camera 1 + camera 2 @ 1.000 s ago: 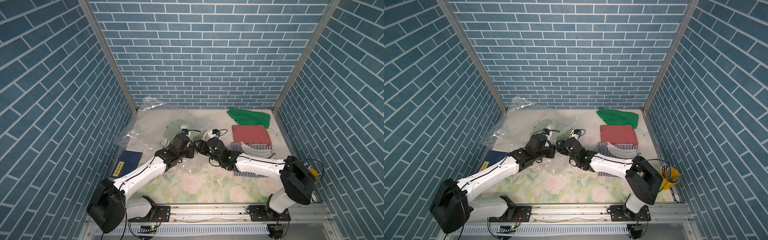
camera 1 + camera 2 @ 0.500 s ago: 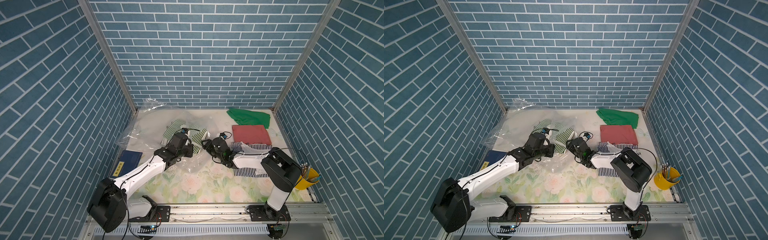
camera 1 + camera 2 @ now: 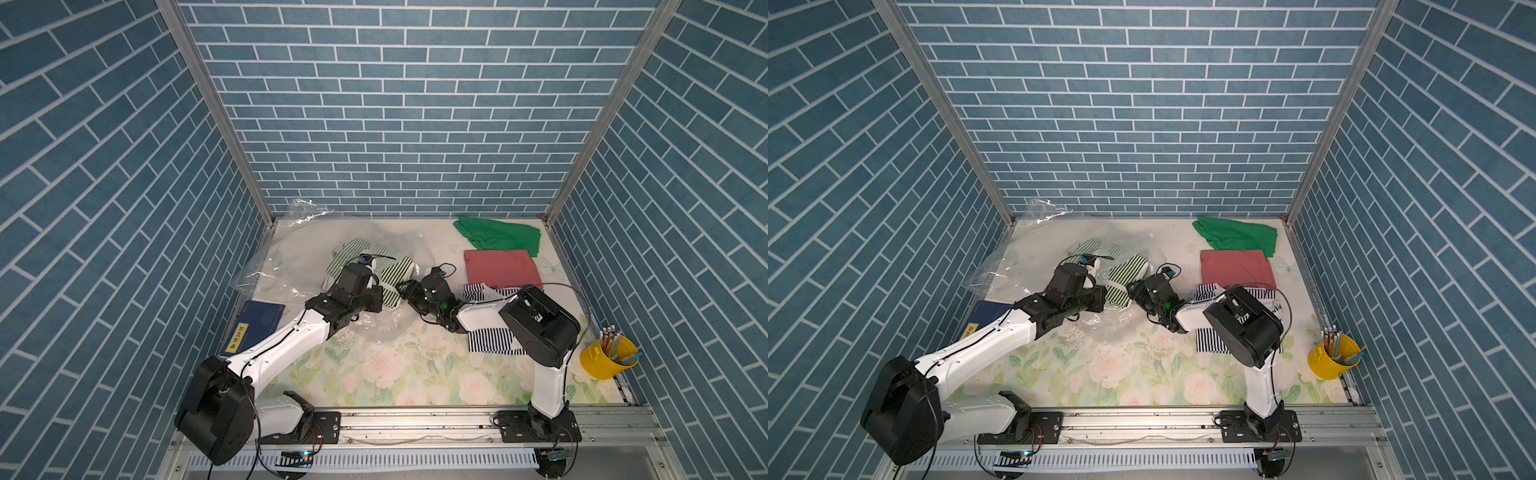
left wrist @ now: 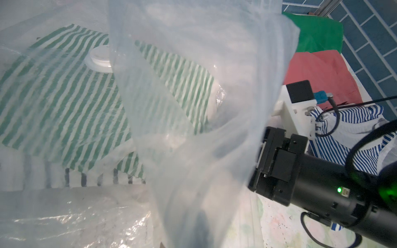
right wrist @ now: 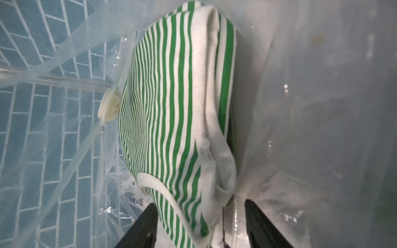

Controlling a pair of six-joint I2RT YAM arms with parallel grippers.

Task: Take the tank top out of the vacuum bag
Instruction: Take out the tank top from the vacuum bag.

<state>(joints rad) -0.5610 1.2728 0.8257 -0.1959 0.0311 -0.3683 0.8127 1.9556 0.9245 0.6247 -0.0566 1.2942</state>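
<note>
The crinkly clear plastic vacuum bag is pinched by the closed left gripper. The green-and-white striped tank top is straddled by the half-open right gripper.

Striped tank top inside vacuum bag

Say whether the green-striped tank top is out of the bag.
Inside: clear crinkly plastic vacuum bag surrounds the green-and-white striped tank top in the right wrist view.
</note>
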